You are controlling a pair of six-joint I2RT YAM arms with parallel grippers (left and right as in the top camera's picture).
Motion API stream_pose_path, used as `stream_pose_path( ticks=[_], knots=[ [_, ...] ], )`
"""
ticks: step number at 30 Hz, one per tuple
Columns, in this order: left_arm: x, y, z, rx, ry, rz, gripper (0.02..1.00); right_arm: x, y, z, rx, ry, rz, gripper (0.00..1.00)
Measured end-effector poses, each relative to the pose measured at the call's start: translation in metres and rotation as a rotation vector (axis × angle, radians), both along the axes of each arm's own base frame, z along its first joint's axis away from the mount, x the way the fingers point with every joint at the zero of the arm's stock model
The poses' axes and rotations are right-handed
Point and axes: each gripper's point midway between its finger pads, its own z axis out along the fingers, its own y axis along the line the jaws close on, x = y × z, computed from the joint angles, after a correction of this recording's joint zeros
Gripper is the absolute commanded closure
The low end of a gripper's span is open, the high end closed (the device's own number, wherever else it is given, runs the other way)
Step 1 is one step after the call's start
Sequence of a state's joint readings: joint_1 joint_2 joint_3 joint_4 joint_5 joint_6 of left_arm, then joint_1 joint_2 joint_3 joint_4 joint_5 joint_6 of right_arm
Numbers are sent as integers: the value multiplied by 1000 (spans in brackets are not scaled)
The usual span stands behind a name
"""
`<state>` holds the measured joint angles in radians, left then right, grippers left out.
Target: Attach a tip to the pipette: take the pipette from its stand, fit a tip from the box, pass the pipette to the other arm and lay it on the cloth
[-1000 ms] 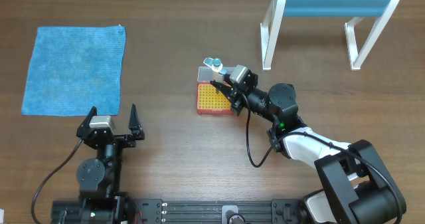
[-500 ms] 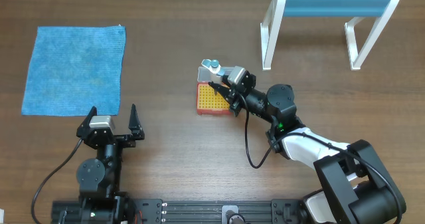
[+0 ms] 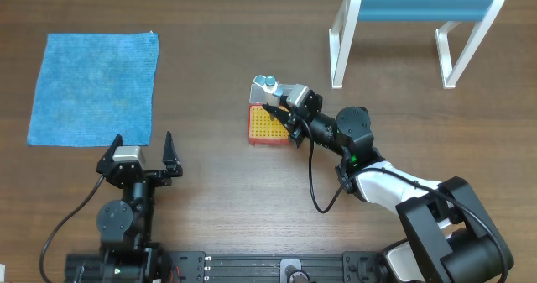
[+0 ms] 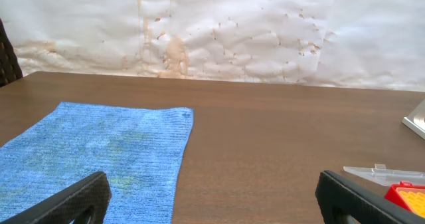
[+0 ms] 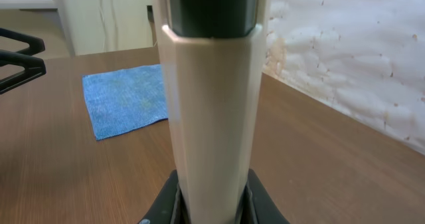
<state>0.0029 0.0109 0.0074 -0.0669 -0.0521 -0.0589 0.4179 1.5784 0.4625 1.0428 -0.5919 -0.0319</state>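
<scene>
The right tool (image 3: 284, 119) is clamped around the white pipette (image 5: 212, 117) and holds it over the orange tip box (image 3: 263, 129) near the middle of the table (image 3: 218, 191). The left tool (image 3: 142, 138) has its fingers spread wide and empty, just beside a corner of the blue cloth (image 3: 92, 88).

Dark wooden tabletop (image 3: 218, 31); crumpled white sheeting on the wall (image 4: 265, 31) behind; pale cabinet (image 5: 99, 24) beyond.

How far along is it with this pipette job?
Done: the pipette is off its stand, clamped in the right claw. In hand: it sits at the tip box, apparently fitting a tip. Left: the handover to the open left claw, then laying it on the bare cloth.
</scene>
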Motion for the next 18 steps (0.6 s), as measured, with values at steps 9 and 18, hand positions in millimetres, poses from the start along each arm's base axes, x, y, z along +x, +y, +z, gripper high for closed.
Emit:
stream_pose_path(
  ticks=[9, 18],
  knots=[
    [0, 0, 0, 0, 0, 0, 20, 1, -1, -6, -17, 13, -6, 921],
    [0, 0, 0, 0, 0, 0, 20, 2, 0, -7, -12, 3, -6, 923]
  ],
)
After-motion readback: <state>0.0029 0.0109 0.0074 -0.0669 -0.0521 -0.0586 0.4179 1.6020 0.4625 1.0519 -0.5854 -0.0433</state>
